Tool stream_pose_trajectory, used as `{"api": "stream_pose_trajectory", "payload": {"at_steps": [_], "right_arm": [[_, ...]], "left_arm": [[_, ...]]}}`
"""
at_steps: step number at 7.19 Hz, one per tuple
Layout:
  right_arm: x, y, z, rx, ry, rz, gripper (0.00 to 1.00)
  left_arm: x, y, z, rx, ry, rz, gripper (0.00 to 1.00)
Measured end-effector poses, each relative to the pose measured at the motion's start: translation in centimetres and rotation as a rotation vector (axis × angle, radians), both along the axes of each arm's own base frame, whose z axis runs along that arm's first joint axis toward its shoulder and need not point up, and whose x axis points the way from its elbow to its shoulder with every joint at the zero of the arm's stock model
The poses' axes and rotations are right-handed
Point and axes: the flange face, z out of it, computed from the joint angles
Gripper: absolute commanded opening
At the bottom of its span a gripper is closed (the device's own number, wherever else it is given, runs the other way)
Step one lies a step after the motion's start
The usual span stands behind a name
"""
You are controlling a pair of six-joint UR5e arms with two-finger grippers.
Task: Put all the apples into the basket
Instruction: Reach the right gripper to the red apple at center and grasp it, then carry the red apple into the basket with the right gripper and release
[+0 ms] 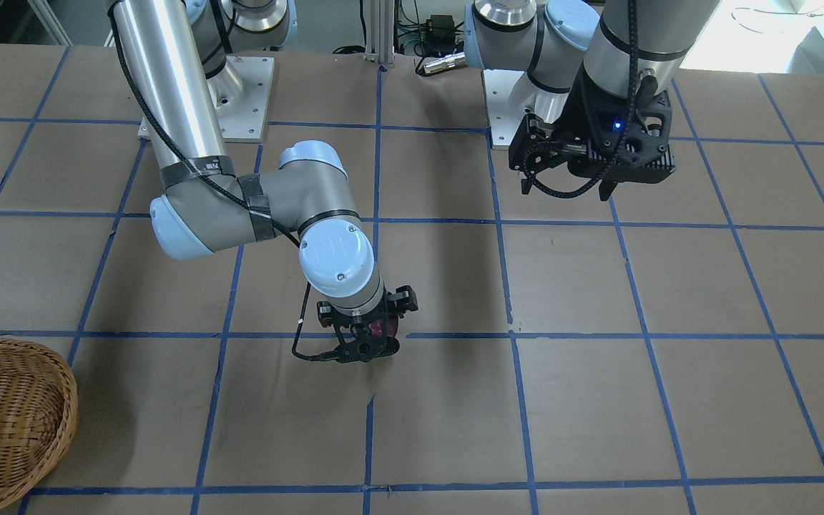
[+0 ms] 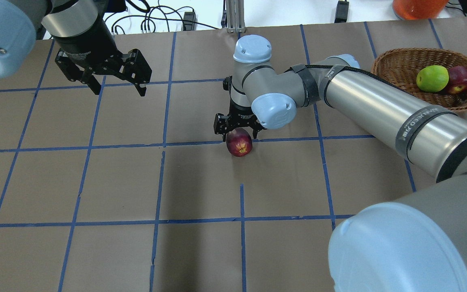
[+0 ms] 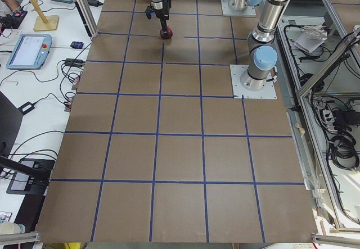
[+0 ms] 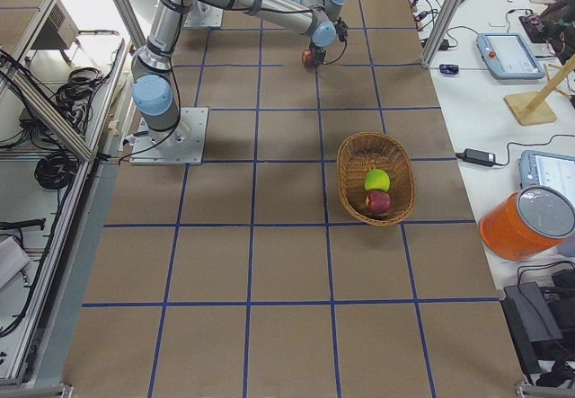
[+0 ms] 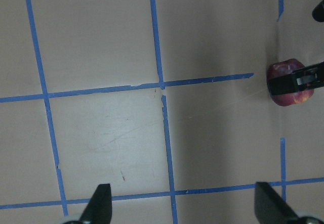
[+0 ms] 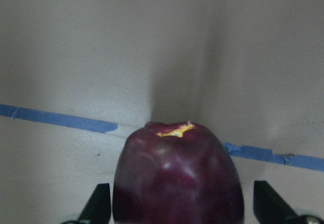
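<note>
The dark maroon apple (image 2: pixel 239 142) lies on the table near its middle. My right gripper (image 2: pixel 237 129) is low over it, open, with one finger on each side; in the right wrist view the apple (image 6: pixel 177 178) fills the gap between the fingertips (image 6: pixel 101 204) with a small space left. The wicker basket (image 2: pixel 383 61) stands at the far right and holds the yellow-green apple (image 2: pixel 432 78) and the red apple (image 2: pixel 459 79). My left gripper (image 2: pixel 118 89) hangs open and empty above the far left of the table. The left wrist view also shows the maroon apple (image 5: pixel 287 90).
Blue tape lines (image 2: pixel 162 142) grid the brown table. An orange container (image 2: pixel 418 6) stands beyond the basket, off the table's far edge. The right arm's long link (image 2: pixel 379 105) slopes down from the near right towards the maroon apple.
</note>
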Motion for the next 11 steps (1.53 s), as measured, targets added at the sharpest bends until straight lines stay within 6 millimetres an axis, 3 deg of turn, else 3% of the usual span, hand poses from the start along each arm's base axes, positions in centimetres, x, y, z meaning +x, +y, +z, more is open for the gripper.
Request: {"api": "stream_pose_trajectory", "payload": {"at_steps": [1,2,3,5,6,7,8,9,11], "right_arm": [[-0.1,0.3,-0.7,0.004,0.002,-0.001,0.7],[-0.1,0.3,-0.8,-0.001,0.001,-0.004,0.19],[0.0,0.2,-0.6,-0.015,-0.002,-0.011,0.0],[-0.4,-0.5,0.2,-0.045,-0.006,-0.039,0.0],[-1.9,-1.7,2.3,-0.067,-0.007,-0.08,0.0],[-5.3,-3.9,5.8,-0.084,0.01,-0.139,0.0],[-11.4,-6.9,9.2,-0.081,0.057,-0.208,0.0],[-19.0,-10.0,11.8,-0.08,0.106,-0.274,0.0],[-31.7,-12.9,14.6,-0.105,0.166,-0.347,0.0]], "left_arm": [[0.0,0.0,0.0,0.0,0.0,0.001,1.0],[0.0,0.0,0.0,-0.001,0.001,0.001,1.0],[0.1,0.0,0.1,-0.001,0.001,0.002,1.0],[0.2,0.0,0.1,-0.002,0.0,0.003,1.0],[0.2,0.0,0.2,-0.003,0.0,0.005,1.0],[0.3,0.0,0.2,-0.005,0.001,0.008,1.0],[0.3,0.1,0.3,-0.006,0.002,0.009,1.0],[0.3,0.1,0.4,-0.007,0.002,0.009,1.0],[0.3,0.1,0.4,-0.009,0.002,0.01,1.0]]}}
